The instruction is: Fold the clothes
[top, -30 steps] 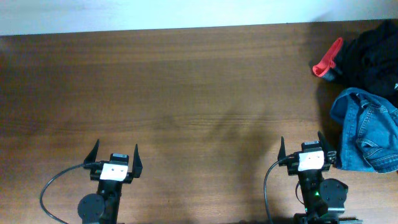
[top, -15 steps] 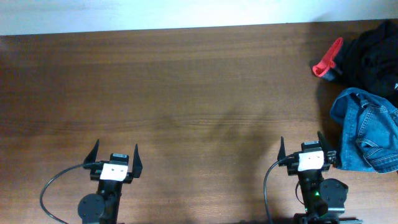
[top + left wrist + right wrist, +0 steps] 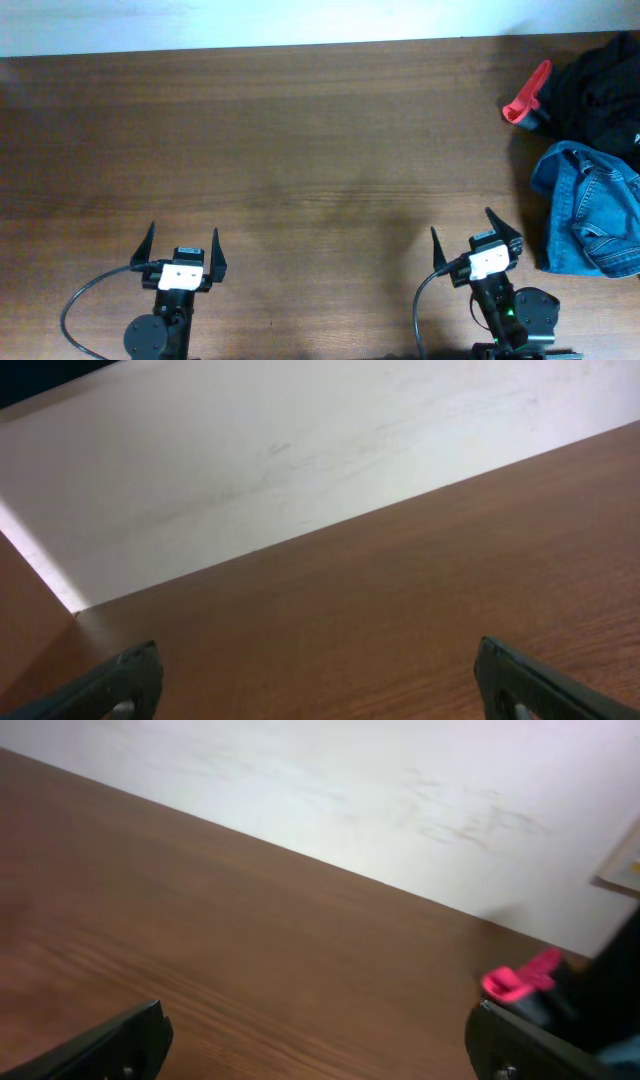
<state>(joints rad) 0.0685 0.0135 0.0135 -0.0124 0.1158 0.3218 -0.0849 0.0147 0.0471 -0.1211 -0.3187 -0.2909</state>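
Claws first: your left claw [image 3: 184, 240] and right claw [image 3: 467, 235] both stand spread wide and hold nothing. The wrist views show table [image 3: 300, 130] and white wall between the fingers. Both sit at the near edge, well apart from each other.

Locate the jeans [image 3: 590, 215]. They lie crumpled at the right edge of the table, partly cut off by the frame. They are just right of the right claw and not touching it.

Step in hand: judge this as the start. No fold is made, and the jeans are not yet gripped or laid flat.

Next move: you will likely need to reach the right claw to the jeans, pinch an edge such as a waistband or hem, and drag the heap to the middle of the table. The left claw is far off and must cross over to help spread the legs. Keep clear of the black cloth [image 3: 605, 95] just behind the jeans; it may snag and come along.

Count:
- claws: two
- jeans: one pair
- black cloth: one heap; the number of pieces cannot be told
- red item [image 3: 525, 95]: one, against the black cloth
- table: one
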